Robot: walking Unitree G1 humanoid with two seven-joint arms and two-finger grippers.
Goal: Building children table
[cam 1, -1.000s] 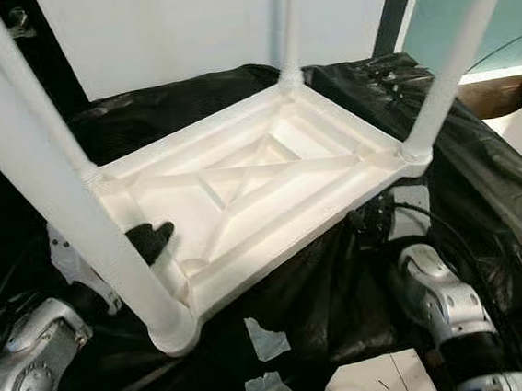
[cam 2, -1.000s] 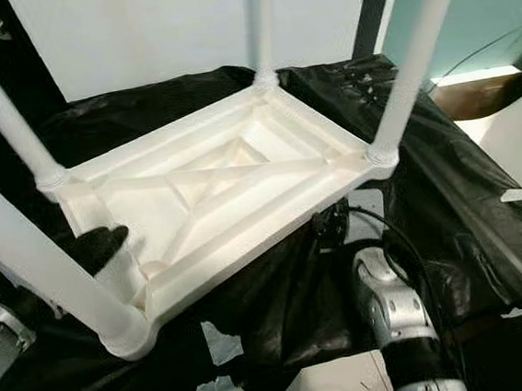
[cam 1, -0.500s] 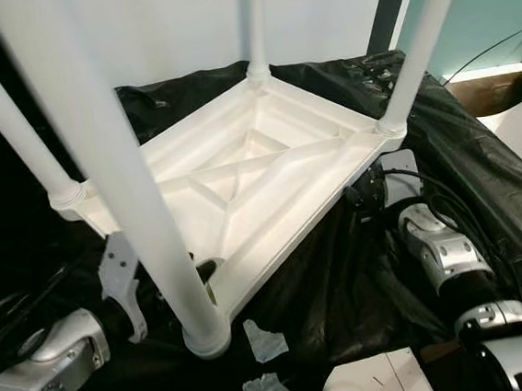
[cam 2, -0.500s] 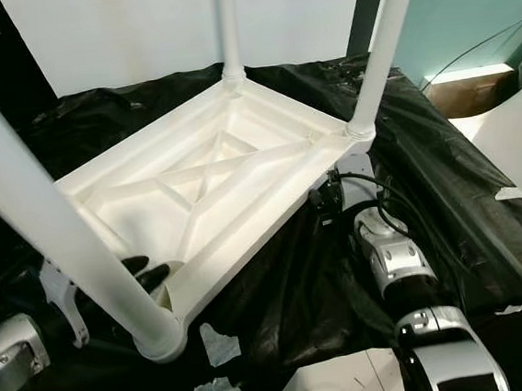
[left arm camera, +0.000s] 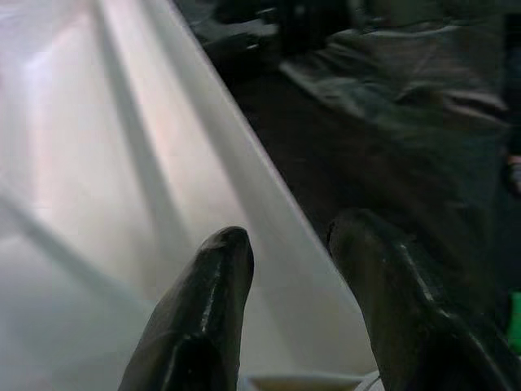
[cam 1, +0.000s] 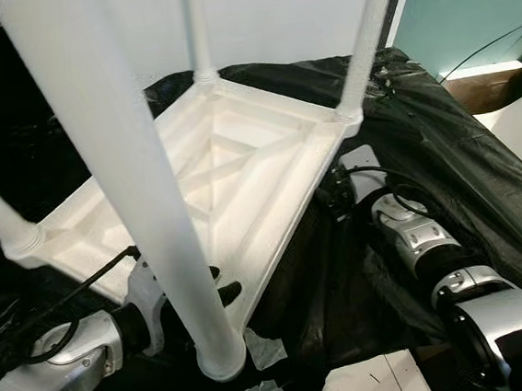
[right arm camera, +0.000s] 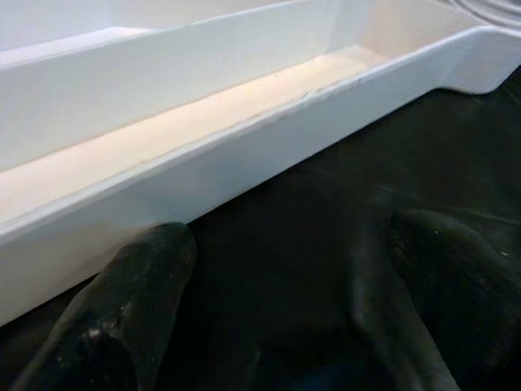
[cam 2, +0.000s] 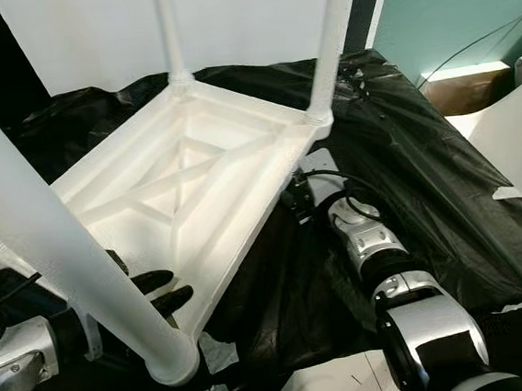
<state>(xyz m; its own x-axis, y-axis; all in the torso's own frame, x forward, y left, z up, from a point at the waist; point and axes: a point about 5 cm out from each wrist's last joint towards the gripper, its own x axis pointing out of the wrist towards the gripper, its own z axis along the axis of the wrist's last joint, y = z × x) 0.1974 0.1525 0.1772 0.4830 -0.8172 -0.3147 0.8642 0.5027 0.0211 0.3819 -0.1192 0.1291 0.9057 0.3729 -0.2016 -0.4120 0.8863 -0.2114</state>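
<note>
1. The table (cam 2: 185, 180) lies upside down on black sheeting (cam 2: 425, 170), its ribbed underside facing up and its four white legs (cam 2: 64, 261) standing upward from the corners; it sits skewed, one corner pointing toward the robot.
2. The left gripper (left arm camera: 301, 301) is at the near corner, just beside the nearest leg; its two black fingers (cam 2: 159, 293) are spread apart and both reach over the inside of the table's frame; whether they press the rim cannot be told.
3. The right gripper (right arm camera: 277, 309) is low along the table's right edge, its arm (cam 2: 376, 240) lying over the sheeting; its fingers are apart with only sheeting between them, just beside the rim and gripping nothing.
4. The step in hand looks like turning or repositioning the assembled table; all four legs appear seated, so the build seems nearly done.
5. To do it well, the left fingers should close squarely on the rim wall rather than on a thin rib; the right gripper should come up under or onto the edge so both sides share the load.
6. The legs are long and rise close to the camera; a fast swing could knock one against the head or the wall behind; the sheeting is slack and may drag or bunch under the frame.
</note>
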